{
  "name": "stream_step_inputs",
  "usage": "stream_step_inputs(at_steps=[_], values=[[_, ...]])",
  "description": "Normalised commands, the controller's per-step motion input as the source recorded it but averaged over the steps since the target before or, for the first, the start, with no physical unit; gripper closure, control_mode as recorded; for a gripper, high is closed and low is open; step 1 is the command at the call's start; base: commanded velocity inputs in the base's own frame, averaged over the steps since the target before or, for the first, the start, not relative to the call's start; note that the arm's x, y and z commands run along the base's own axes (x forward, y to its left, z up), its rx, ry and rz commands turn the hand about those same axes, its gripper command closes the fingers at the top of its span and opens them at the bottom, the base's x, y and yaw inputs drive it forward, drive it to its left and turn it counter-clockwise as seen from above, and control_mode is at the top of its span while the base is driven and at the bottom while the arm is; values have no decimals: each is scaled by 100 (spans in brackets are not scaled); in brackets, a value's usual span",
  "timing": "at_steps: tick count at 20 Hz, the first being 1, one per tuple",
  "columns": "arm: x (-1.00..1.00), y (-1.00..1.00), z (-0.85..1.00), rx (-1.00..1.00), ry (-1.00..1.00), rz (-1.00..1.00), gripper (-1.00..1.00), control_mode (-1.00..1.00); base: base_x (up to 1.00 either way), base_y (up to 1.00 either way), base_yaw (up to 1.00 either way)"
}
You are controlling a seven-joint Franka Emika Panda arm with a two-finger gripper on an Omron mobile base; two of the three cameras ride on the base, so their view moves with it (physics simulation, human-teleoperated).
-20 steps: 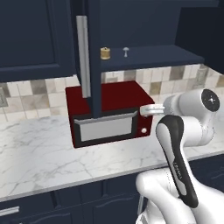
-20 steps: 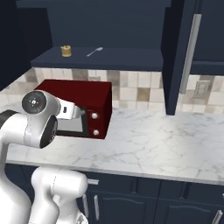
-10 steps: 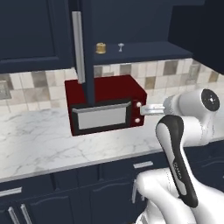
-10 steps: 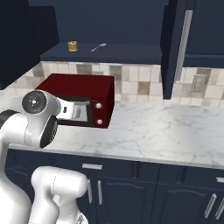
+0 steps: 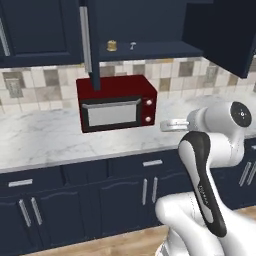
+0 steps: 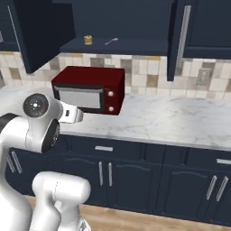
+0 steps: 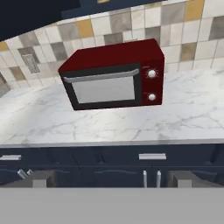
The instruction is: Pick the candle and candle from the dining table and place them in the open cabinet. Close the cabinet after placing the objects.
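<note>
Above the marble counter [image 5: 40, 140] I see one open cabinet [image 5: 150, 49] with two things: golden candle [image 5: 112, 46], silver spoon [image 5: 132, 45]. One microwave [image 5: 117, 103] below. My arm is folded, gripper [image 7: 111, 181] released, empty.

We see a dark red box-shaped microwave [image 5: 116, 104] with a silver bar handle and two white knobs [image 7: 152, 85] on a white grey-veined marble counter [image 6: 180, 122]. Behind it runs a beige, grey and tan tiled backsplash [image 7: 131, 22]. Navy base cabinets [image 5: 125, 192] with silver handles sit below the counter.
</note>
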Motion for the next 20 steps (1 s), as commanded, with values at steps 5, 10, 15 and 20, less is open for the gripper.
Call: stream_step_inputs(at_steps=[5, 10, 15, 20], values=[[0, 0, 0, 0, 0, 0, -100, 100, -65, -25, 18], [0, 0, 0, 0, 0, 0, -100, 100, -46, -18, 26], [0, 0, 0, 0, 0, 0, -100, 100, -39, -12, 26], [0, 0, 0, 0, 0, 0, -100, 100, -34, -2, 28]])
